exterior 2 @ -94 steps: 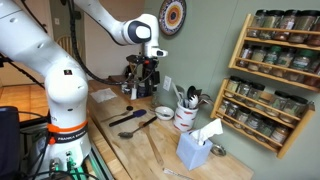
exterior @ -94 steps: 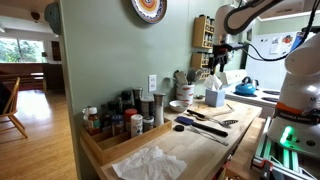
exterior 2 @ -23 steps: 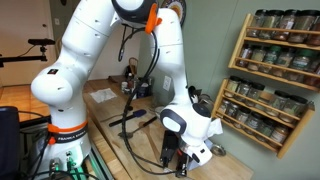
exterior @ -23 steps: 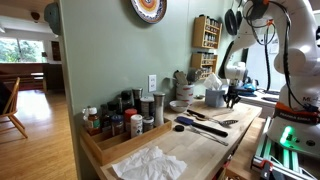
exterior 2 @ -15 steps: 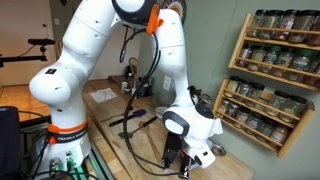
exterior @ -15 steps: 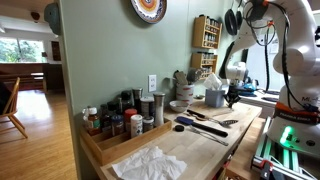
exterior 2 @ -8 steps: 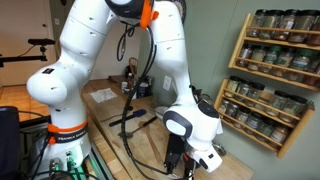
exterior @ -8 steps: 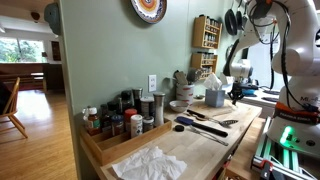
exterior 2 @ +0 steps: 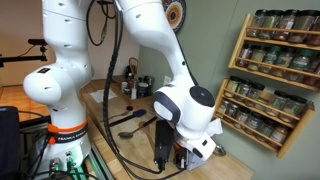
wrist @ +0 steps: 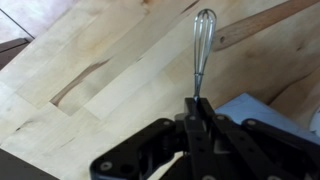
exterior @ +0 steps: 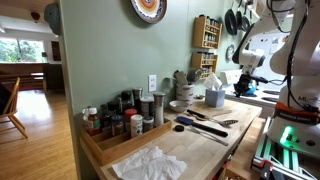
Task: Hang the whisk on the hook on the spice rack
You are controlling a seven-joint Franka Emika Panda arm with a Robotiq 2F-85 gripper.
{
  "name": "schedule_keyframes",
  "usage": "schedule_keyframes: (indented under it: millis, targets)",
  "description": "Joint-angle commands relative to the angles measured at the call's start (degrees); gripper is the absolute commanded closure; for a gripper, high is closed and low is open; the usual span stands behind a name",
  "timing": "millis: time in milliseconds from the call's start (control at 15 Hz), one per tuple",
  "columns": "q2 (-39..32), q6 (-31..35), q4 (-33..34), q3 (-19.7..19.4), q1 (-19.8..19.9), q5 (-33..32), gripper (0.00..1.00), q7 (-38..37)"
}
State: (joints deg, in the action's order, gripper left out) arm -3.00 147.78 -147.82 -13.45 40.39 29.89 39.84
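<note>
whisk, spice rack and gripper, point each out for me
whisk [wrist: 199, 60]: wrist view, on its thin handle
spice rack [exterior 2: 240, 50]: an exterior view, on its wooden side rail
gripper [wrist: 194, 100]: wrist view, between the jaws' tips

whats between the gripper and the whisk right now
Nothing. In the wrist view the gripper is shut directly on the handle end of the whisk, with no gap.

A pale sage-green wall [exterior: 110, 50] rises behind the light butcher-block wooden surface [exterior: 195, 150]. A white electrical outlet [exterior: 152, 83] sits low on it and a round patterned plate [exterior: 148, 8] hangs high. Past the wall's edge, a polished wooden floor [exterior: 40, 135] catches daylight from a window [exterior: 15, 40] full of green, and a wooden chair [exterior: 8, 105] stands on it.
</note>
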Motion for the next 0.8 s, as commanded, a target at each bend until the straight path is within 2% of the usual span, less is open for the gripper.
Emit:
schedule_keyframes:
  millis: [0, 200, 467, 533, 733]
  targets:
    - [13.1, -7.4, -7.4, -5.0, -1.9, 2.8, 0.98, 8.7]
    - [21.9, -12.5, -10.3, -10.3, -4.1, 3.2, 0.98, 12.3]
    - [31.9, -19.5, -12.9, -14.4, -7.1, 3.0, 0.98, 10.6]
    - [30.2, -22.6, -9.4, -11.9, -5.2, 6.0, 0.98, 11.6]
    - [33.8, -24.5, -9.4, -9.5, -6.3, 12.1, 0.98, 8.4]
